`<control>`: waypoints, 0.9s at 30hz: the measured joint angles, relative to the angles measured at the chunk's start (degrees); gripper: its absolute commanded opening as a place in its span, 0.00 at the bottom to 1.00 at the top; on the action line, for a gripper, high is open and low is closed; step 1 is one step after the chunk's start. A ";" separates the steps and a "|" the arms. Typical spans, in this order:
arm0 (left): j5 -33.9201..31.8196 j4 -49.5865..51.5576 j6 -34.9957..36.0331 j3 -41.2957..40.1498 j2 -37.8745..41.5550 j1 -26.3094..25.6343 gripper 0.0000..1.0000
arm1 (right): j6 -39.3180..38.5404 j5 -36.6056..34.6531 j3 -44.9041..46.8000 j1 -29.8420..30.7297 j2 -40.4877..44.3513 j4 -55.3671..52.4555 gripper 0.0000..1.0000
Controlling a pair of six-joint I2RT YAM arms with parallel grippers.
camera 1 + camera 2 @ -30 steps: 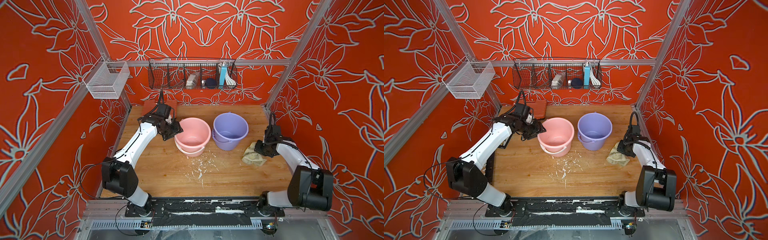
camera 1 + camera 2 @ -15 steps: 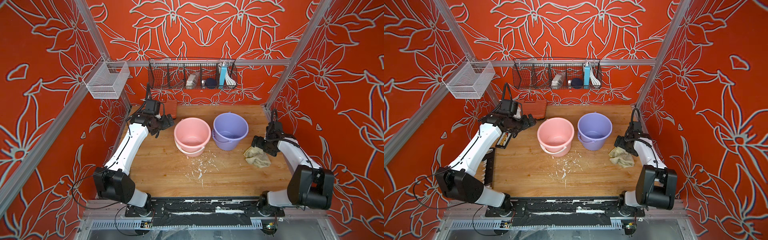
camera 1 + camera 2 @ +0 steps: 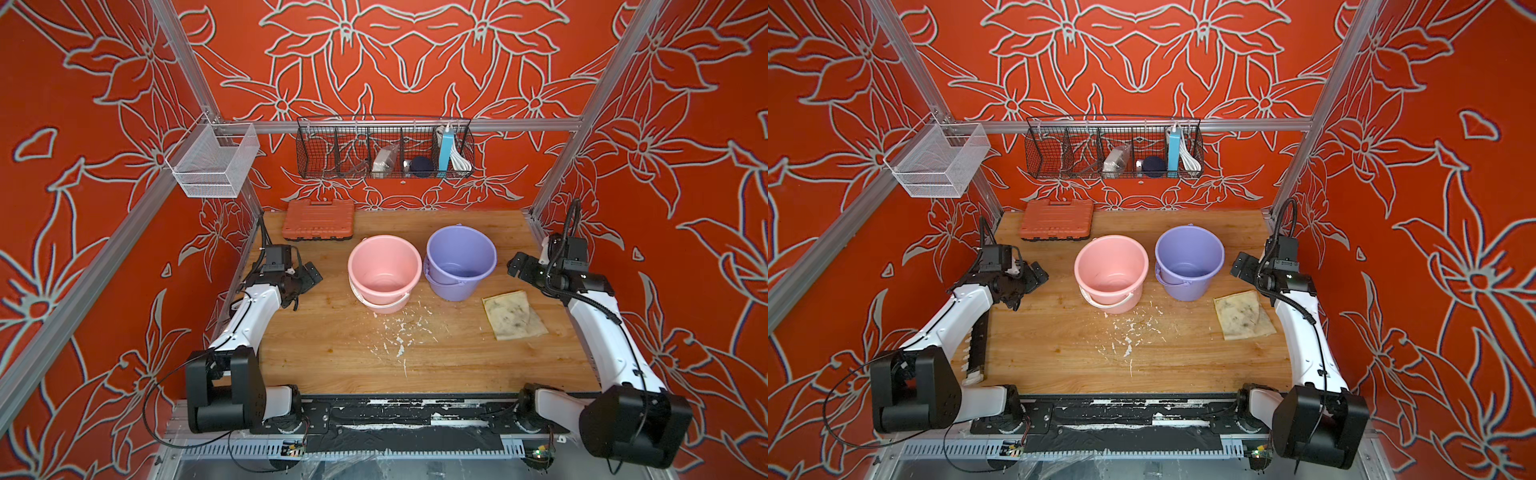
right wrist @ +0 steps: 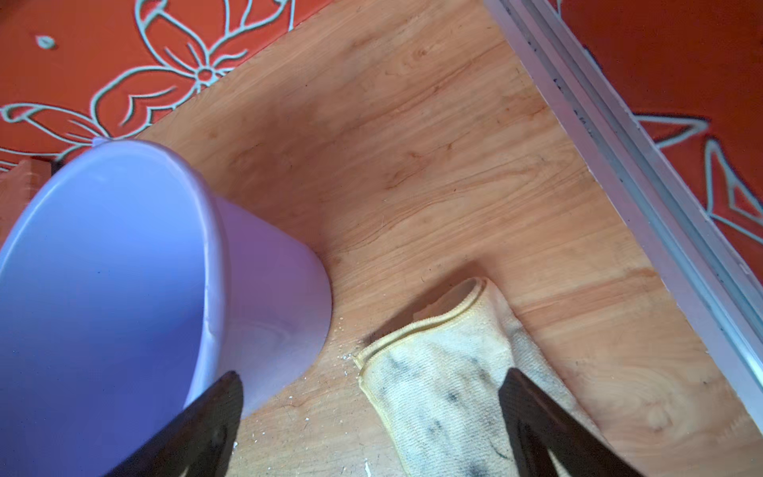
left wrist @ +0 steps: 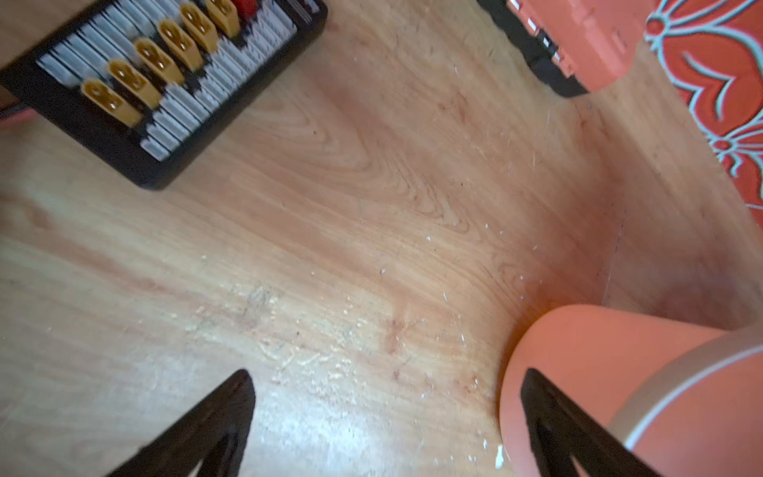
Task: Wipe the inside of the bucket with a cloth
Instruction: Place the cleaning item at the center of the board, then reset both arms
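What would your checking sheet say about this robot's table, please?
Surface: wooden tabletop, white crumbs scattered in the middle.
Job's things: stained pale yellow cloth lying beside the purple plastic bucket; pink plastic bucket alongside; both upright.
Clutter: orange plastic tool case at the back; black connector board with yellow plugs.
Claws: left claw open, empty; right claw open, empty, near the cloth.
Cables: black cable arching over the right wrist.
Surroundings: orange flowered walls; black wire basket holding small items; white mesh basket.
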State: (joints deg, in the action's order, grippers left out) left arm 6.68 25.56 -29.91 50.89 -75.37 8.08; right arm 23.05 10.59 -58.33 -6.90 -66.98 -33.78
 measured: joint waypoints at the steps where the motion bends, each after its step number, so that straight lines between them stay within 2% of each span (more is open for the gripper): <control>1: -0.61 -2.62 0.39 -1.84 0.98 0.28 0.99 | -0.59 -0.02 0.00 0.24 -0.02 0.00 0.98; 5: -5.16 -14.43 2.54 -10.95 6.10 0.66 0.99 | -2.29 -1.75 1.46 0.57 0.24 2.10 0.98; 9: -8.74 -25.90 5.33 -21.11 9.20 0.68 0.99 | -3.93 -5.11 9.62 0.57 2.84 8.22 0.98; 13: -10.88 -32.54 9.01 -24.68 8.35 0.68 0.99 | -5.73 -6.84 18.95 0.57 7.19 15.67 0.98; 18: -12.26 -46.36 15.32 -30.42 7.06 0.66 0.99 | -6.75 -7.76 27.17 0.57 11.61 26.58 0.98; 22: -12.92 -54.62 16.90 -34.01 4.83 0.66 0.99 | -6.93 -10.88 32.41 0.57 14.34 33.35 0.97; 27: -13.27 -59.82 17.35 -35.89 4.46 0.66 0.99 | -8.39 -15.02 38.71 1.18 15.21 43.41 0.97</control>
State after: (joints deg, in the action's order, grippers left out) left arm -6.59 -34.26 -12.56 15.00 -70.91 8.73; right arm 14.66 -4.43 -19.62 -5.72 -51.77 9.63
